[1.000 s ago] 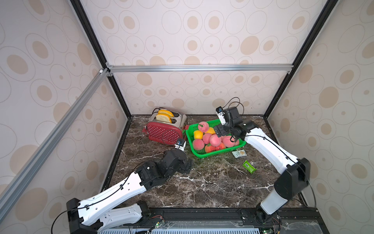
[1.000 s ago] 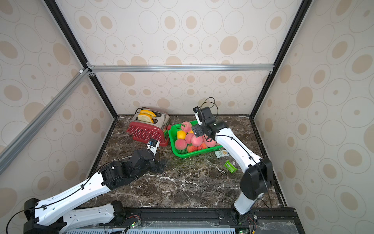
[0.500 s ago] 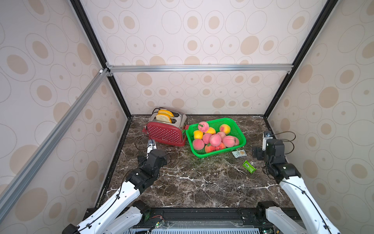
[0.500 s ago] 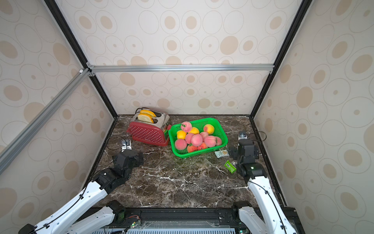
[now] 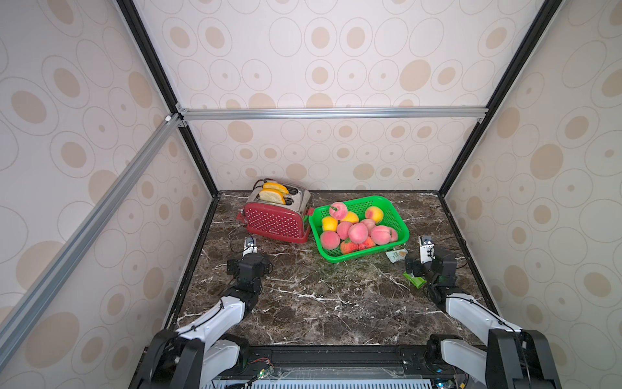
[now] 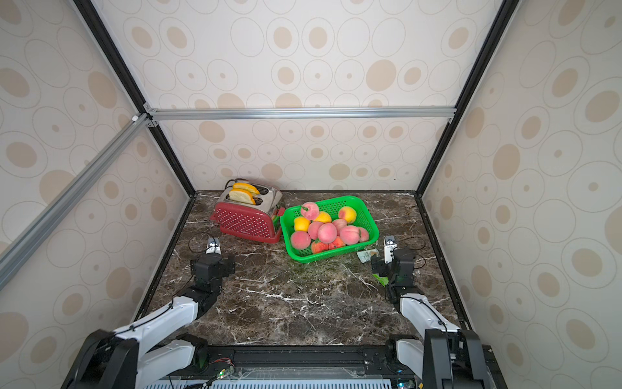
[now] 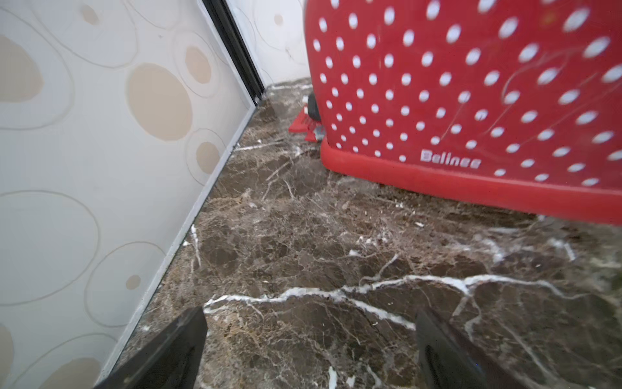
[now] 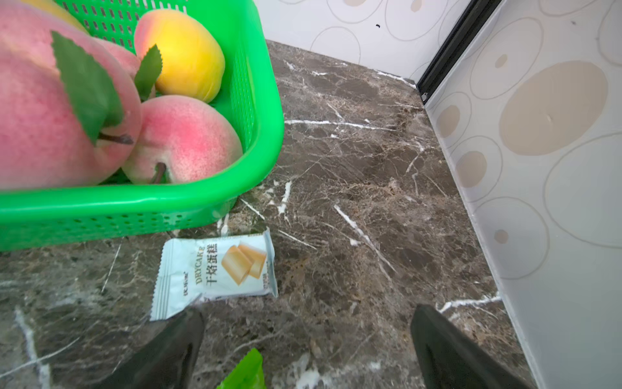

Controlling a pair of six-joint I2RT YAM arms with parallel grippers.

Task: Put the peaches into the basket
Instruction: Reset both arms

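A dark brown marble desk (image 5: 319,303) with white veins sat inside a booth of pale spotted walls (image 5: 84,134). At the back stood a red, white-dotted toaster (image 5: 276,220) holding two bread slices (image 5: 272,195). Just beside it on the right was the bright green mesh plastic basket (image 5: 367,252), its long axis running across the desk with the right end angled slightly back. Every one of the peaches (image 5: 357,233) in view, round and matte in pink, orange-red and yellow, some with leaves, lay heaped inside it. None showed on the bare desk, so the task looked complete. The right fingers (image 5: 417,266), spread wide and empty, hovered near the basket's near right corner. They were closer to it than the left fingers (image 5: 249,264), which were also spread and empty and faced the toaster. A pale blue crinkly snack packet (image 8: 215,269) lay just beside the basket, with a small green wrapper (image 8: 242,374) near it.
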